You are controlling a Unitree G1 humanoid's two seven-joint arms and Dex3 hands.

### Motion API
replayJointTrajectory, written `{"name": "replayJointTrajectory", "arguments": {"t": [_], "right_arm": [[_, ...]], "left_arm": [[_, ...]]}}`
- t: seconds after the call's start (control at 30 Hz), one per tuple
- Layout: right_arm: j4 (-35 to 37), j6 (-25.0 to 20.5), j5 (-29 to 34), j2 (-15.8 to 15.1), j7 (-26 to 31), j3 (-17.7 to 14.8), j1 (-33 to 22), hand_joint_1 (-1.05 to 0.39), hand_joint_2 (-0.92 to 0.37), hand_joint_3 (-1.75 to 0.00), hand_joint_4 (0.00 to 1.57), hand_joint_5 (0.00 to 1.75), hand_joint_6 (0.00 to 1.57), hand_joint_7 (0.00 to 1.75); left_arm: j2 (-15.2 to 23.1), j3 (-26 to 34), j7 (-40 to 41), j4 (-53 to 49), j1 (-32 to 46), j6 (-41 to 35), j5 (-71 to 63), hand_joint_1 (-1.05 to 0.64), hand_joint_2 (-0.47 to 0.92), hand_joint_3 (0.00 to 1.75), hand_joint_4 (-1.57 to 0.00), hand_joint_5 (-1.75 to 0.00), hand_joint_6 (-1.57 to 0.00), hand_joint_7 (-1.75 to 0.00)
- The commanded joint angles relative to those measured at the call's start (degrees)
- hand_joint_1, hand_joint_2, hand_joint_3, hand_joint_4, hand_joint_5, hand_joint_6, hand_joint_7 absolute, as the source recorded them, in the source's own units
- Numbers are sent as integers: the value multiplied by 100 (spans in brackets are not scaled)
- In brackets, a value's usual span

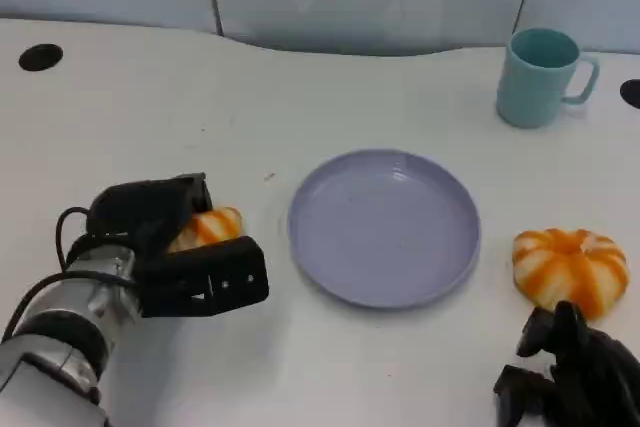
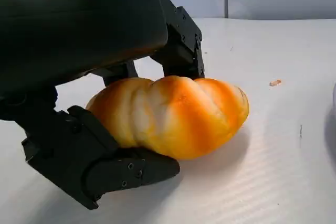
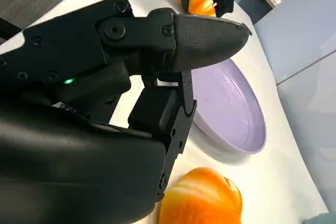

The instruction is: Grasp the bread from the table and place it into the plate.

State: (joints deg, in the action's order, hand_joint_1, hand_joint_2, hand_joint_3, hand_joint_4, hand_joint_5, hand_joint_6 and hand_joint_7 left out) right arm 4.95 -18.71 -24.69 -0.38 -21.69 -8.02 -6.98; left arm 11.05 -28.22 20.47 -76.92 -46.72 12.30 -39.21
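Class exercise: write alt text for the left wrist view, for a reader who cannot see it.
The left hand has its black fingers around an orange-and-white striped bread that rests on the white table.

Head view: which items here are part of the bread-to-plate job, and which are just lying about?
Part of the job:
- bread, gripped by the left hand
- purple plate, nothing in it
- a second bread, near the right hand

Lying about:
- teal mug, at the far side of the table
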Motion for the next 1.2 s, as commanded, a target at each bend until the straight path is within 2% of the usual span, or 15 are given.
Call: {"name": "replayJointTrajectory", "arguments": {"t": [0.03,0.23,0.27,0.3,0.37,0.87,0.9,0.97,1.2], "right_arm": [[-19,-66,-44,-76,34,-64,-23,-47,-92,-47,124,137,114,122],[-19,-66,-44,-76,34,-64,-23,-47,-92,-47,124,137,114,122],[54,-33,-52,-73,-3,-70,8,-47,-92,-47,124,137,114,122],[109,-9,-58,-70,-31,-75,32,-47,-92,-48,124,136,114,122],[168,18,-62,-67,-63,-82,57,-47,-92,-49,123,136,114,121],[192,20,-59,-52,-68,-93,70,-47,-92,-48,125,133,115,120],[208,55,31,-32,-1,-36,96,-47,-92,-48,125,133,115,119],[231,104,145,-6,83,38,129,-46,-92,-51,125,134,116,119],[250,138,182,5,112,59,139,-45,-92,-52,124,134,116,119]], "left_arm": [[7,-8,-50,-99,173,6,13,-23,63,110,-71,-175,-52,-158],[7,-8,-50,-99,173,6,13,-23,64,110,-71,-175,-52,-158],[45,-2,271,-52,147,106,-7,-23,64,110,-71,-175,-52,-158],[74,1,516,-19,126,182,-22,-21,65,101,-74,-175,-51,-168],[101,-2,786,1,104,270,-38,-20,66,96,-76,-175,-50,-173],[109,17,793,-14,37,336,8,-20,69,92,-76,-175,-49,-175],[-44,77,998,137,-274,676,68,-20,70,92,-76,-175,-49,-175],[-236,158,1264,309,-667,1123,138,-15,57,90,-81,-175,-58,-175],[-290,209,1394,223,-790,1326,101,-14,53,91,-83,-175,-60,-175]]}}
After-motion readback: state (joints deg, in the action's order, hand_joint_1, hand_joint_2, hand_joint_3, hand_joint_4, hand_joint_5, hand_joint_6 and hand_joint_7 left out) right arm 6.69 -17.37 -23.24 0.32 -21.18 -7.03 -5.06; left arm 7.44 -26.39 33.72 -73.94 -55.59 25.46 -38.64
